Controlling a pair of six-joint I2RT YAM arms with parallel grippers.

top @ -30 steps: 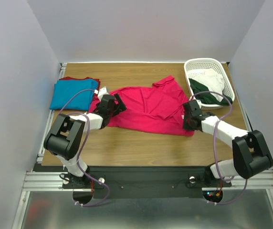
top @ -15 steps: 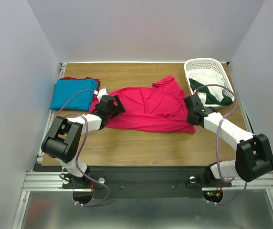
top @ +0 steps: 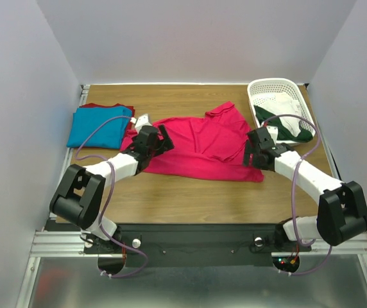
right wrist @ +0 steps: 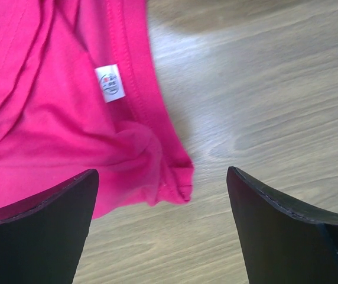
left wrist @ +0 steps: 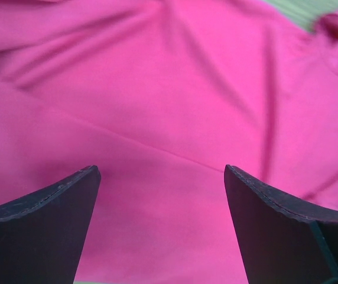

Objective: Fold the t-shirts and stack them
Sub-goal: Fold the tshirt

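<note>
our left gripper (left wrist: 161,169) and right gripper (right wrist: 162,171) hover released, jaws spread, over the left and right ends of the crumpled crimson-pink cotton t-shirt (top: 203,144).

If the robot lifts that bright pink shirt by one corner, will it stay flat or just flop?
Probably flop: the crimson-pink cotton t-shirt lies creased, its corner bunched. Thin folds suggest it is light; pushed, it would likely wrinkle up rather than slide over the wooden table.
</note>
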